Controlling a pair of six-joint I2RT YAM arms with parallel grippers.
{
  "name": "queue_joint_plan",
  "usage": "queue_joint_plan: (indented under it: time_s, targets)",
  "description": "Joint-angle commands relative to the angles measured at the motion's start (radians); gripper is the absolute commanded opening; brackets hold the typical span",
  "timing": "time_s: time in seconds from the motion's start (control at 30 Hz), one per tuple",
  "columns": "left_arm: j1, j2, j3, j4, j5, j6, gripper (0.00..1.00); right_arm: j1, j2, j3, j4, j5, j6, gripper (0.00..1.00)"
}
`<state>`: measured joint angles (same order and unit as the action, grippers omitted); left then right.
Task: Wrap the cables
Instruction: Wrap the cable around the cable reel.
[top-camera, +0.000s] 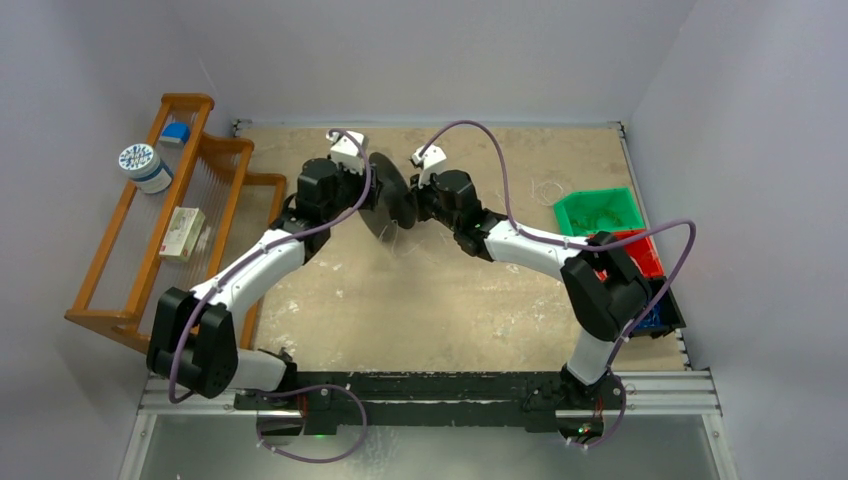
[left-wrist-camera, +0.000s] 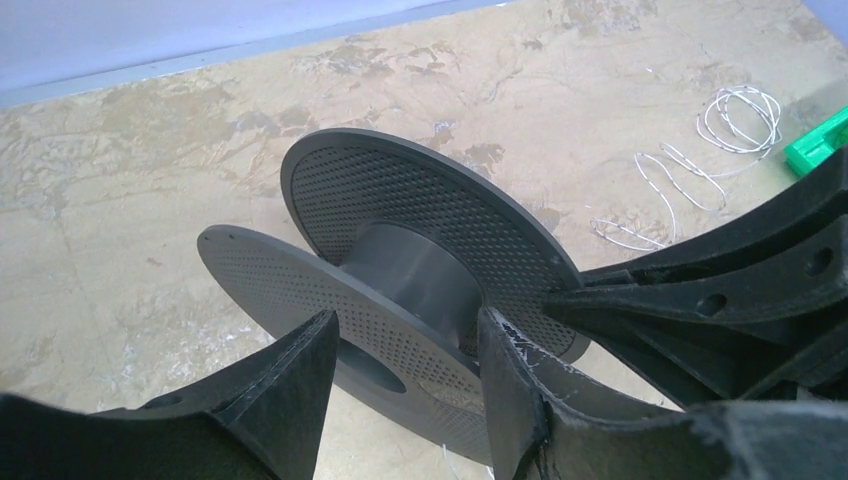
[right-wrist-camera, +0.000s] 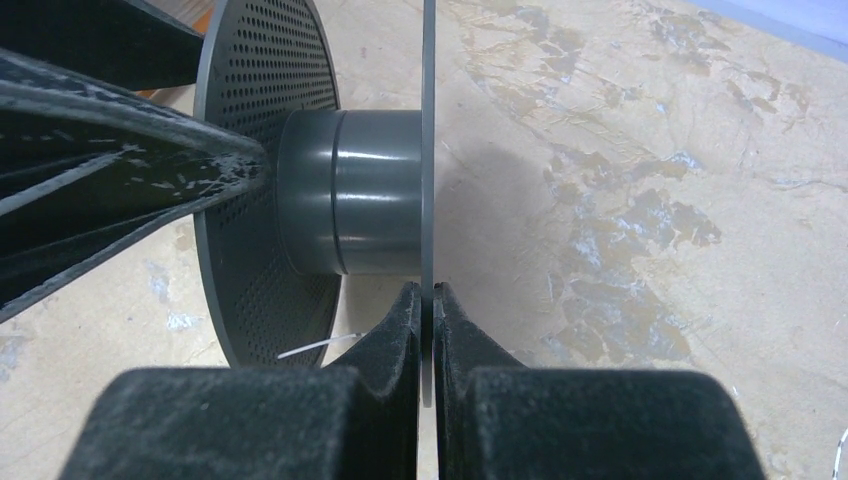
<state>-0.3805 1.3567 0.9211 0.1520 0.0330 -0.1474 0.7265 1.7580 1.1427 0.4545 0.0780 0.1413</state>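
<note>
**Ana:** Grey perforated plastic, is that a spool (top-camera: 390, 197) sitting between the two arms?

**Ben:** Yes. It is standing with its flanges on edge, in the upper middle of the top view. The right gripper (right-wrist-camera: 427, 292) is clamping the rim of one flange, its jaws pressing flat on both faces of the thin disc.

**Ana:** And the left gripper (left-wrist-camera: 405, 320)?

**Ben:** It is straddling the other flange at the bottom of its own view. Its jaws are standing far wider than the disc. Whether either finger is touching it, I cannot tell.

**Ana:** Where are the cables (left-wrist-camera: 738, 117) lying?

**Ben:** They are resting on the bench (top-camera: 450, 300) in loose whitish loops, at the upper right of the left wrist view. They are lying near the corner of the green bin (left-wrist-camera: 820, 148), with some white cable also at the spool. Its hub is showing as smooth grey between the flanges.
</note>
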Motion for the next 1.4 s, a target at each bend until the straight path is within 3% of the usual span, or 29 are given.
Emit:
queue_joint_plan:
  time_s: [0.0, 0.2, 0.37, 0.53, 0.73, 0.93, 1.17, 1.37]
  targets:
    - [0.003, 0.054, 0.057, -0.084, -0.030, -0.006, 0.49, 0.001, -0.063, 0.021, 0.038, 0.017, 0.012, 0.00]
    - [0.003, 0.096, 0.096, -0.141, -0.115, -0.009, 0.25, 0.003, -0.067, 0.021, 0.049, -0.064, -0.032, 0.01]
    - [0.003, 0.109, 0.111, -0.150, -0.167, -0.013, 0.18, 0.004, -0.070, 0.029, 0.043, -0.076, -0.095, 0.30]
    - [0.003, 0.127, 0.140, -0.202, -0.216, -0.048, 0.11, 0.001, -0.098, 0.013, 0.011, -0.177, -0.187, 0.44]
    - [0.003, 0.142, 0.182, -0.241, -0.248, -0.091, 0.00, 0.001, -0.166, -0.048, -0.025, -0.285, -0.409, 0.47]
    - [0.002, 0.137, 0.200, -0.253, -0.280, -0.123, 0.00, 0.036, -0.177, -0.075, -0.147, -0.420, -0.658, 0.48]
    - [-0.003, 0.132, 0.209, -0.254, -0.301, -0.132, 0.00, 0.204, -0.102, -0.122, -0.140, -0.235, -0.924, 0.50]
    - [-0.003, 0.124, 0.205, -0.248, -0.308, -0.126, 0.00, 0.268, -0.005, -0.083, -0.087, -0.040, -0.998, 0.52]
